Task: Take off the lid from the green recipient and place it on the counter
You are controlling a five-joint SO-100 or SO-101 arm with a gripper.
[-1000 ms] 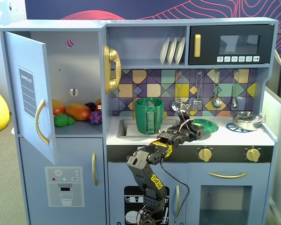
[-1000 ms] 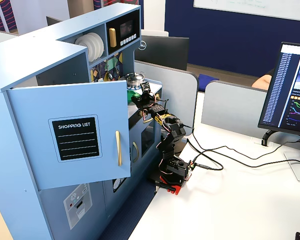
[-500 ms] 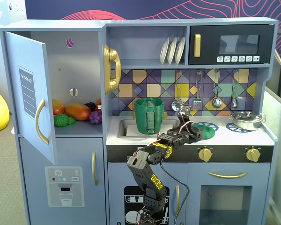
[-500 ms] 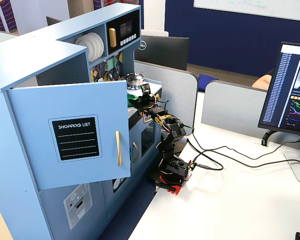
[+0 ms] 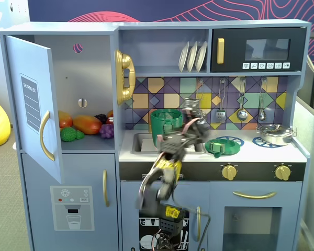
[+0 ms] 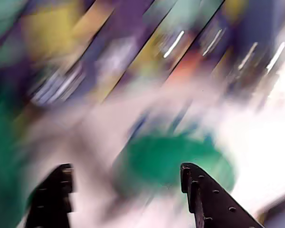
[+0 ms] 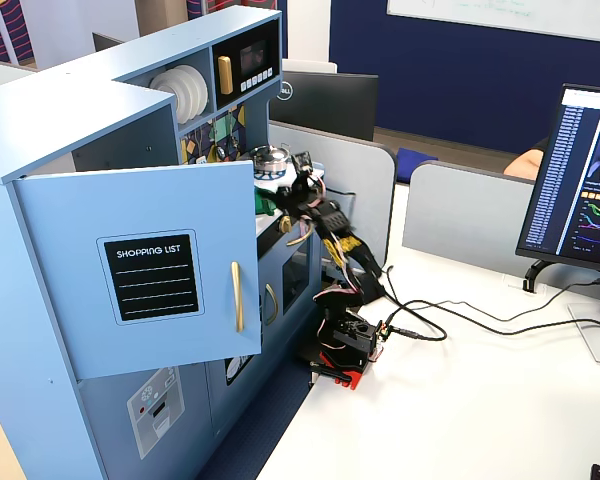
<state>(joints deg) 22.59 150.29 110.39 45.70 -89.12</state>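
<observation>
1. The lid [image 5: 223,146] is already off the green recipient [image 5: 165,127]. In a fixed view it lies flat on the counter [image 5: 246,152], over a blue printed burner ring, with its lighter tab at the near left edge.

2. The recipient stands open-topped by the sink, left of the lid and apart from it.

3. My gripper [image 6: 126,183] is open and holds nothing. In the wrist view the two dark fingers stand well apart, with a blurred green disc, which I take to be the lid [image 6: 173,161], showing between and beyond them.

4. The relation that matters: the lid lies ahead of my fingers and slightly right of centre in the wrist view — not between the tips, as far as the blur lets me judge.

5. In the front fixed view my wrist hangs between the recipient and the lid, just left of the lid.

6. I judge the placing done — what remains is a clean retreat. The lid's tab is the nearest part to snag, so I would pull away from that side.
</observation>
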